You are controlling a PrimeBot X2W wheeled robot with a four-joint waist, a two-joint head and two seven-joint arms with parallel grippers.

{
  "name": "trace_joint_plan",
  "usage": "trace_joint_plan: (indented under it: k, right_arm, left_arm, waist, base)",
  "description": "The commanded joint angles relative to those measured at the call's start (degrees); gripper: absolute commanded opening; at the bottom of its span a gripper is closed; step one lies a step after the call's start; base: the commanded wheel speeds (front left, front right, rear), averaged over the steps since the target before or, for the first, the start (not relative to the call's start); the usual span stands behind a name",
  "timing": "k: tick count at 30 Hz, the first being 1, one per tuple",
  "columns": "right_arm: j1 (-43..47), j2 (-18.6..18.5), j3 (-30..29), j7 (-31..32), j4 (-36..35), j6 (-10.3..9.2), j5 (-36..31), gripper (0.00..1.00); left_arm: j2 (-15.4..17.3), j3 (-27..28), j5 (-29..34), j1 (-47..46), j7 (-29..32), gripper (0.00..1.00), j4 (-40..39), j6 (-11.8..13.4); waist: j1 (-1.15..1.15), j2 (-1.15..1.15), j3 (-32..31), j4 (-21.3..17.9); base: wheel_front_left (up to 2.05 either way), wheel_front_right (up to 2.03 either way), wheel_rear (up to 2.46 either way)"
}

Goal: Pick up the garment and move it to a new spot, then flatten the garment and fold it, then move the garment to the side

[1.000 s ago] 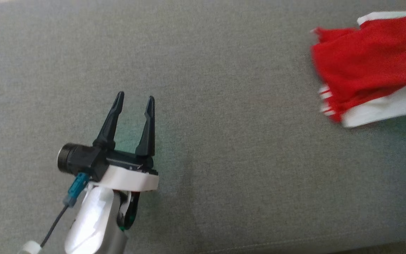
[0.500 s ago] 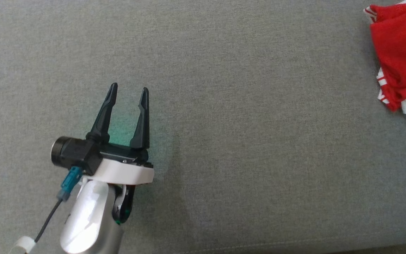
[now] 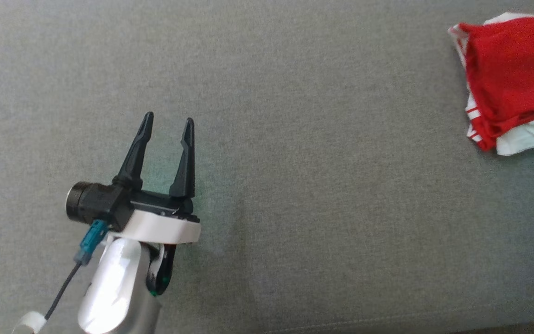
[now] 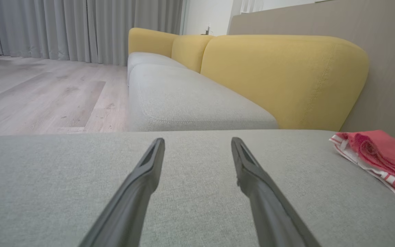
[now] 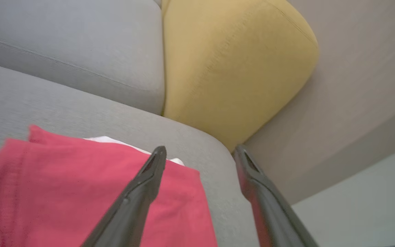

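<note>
The red garment [image 3: 508, 74], folded with white cloth and red and white stripes showing at its edge, lies on the grey sofa cushion [image 3: 322, 195] at the far right of the head view. It is well apart from the left end effector [image 3: 168, 118], which hovers over bare cushion at the lower left with its 2 fingers spread and nothing between them.

In the left wrist view the garment [image 4: 379, 151] sits off to the right of the left end effector [image 4: 198, 139], near the yellow backrest [image 4: 279, 75].

The right end effector [image 5: 200, 147] is open above the garment [image 5: 63, 185]: 1 finger crosses over the red cloth, the other over the cushion's corner, and neither grips it.

1 second ago the garment was blurred and reached farther into the head view. Half a second ago it sat closer to the right edge. It now looks sharp and flat on the cushion, while the left end effector keeps nearly the same place.
</note>
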Motion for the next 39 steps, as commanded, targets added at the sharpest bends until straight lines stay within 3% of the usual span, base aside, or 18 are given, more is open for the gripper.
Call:
trace_joint_plan:
  k: [1, 6, 13, 16, 23, 36, 39]
  right_arm:
    - [0.46, -0.17, 0.68, -0.69, -2.91, -0.05, -0.22, 1.00]
    - [1.81, 6.87, 2.78, -3.55, -8.68, -0.05, 1.13, 1.00]
    - [7.19, 20.44, 4.97, -8.44, -15.45, -0.05, 6.97, 1.00]
    - [11.02, 23.42, 5.88, -11.04, -16.00, -0.05, 9.98, 1.00]
    - [20.74, 24.30, 11.52, -18.05, -13.00, -0.05, 20.11, 1.00]
    - [24.85, 24.32, 13.56, -21.40, -9.91, -0.05, 22.80, 1.00]
    - [24.77, 24.32, 13.62, -21.51, -9.85, -0.05, 22.80, 1.00]
  left_arm:
    - [0.42, 2.45, -0.01, -0.40, -0.35, 1.00, -1.67, -0.34]
    - [0.38, 3.60, -0.20, 1.35, -0.35, 1.00, -2.14, 0.09]
    - [0.31, 4.92, -0.62, 4.37, -0.35, 1.00, -3.20, 1.10]
    - [0.29, 5.09, -1.12, 5.87, -0.35, 1.00, -3.40, 1.59]
    - [0.25, 4.75, -2.96, 9.90, -0.35, 1.00, -3.36, 3.38]
    - [0.24, 4.75, -4.88, 12.75, -0.35, 1.00, -4.62, 5.74]
    - [0.24, 4.64, -5.75, 12.77, -0.35, 1.00, -5.14, 5.29]
  waist:
    - [0.00, 0.00, -1.55, -0.17]
    - [0.00, 0.00, -5.52, -0.38]
    - [0.00, 0.00, -10.44, 0.29]
    - [0.00, 0.00, -12.06, 0.97]
    - [0.00, 0.00, -14.98, 2.24]
    - [0.00, 0.00, -16.53, 2.82]
    - [0.00, 0.00, -16.52, 2.73]
  base:
    - [0.00, 0.00, 0.00]
    - [0.00, 0.00, 0.00]
    - [0.00, 0.00, 0.00]
    - [0.00, 0.00, 0.00]
    - [0.00, 0.00, 0.00]
    - [0.00, 0.00, 0.00]
    - [0.00, 0.00, 0.00]
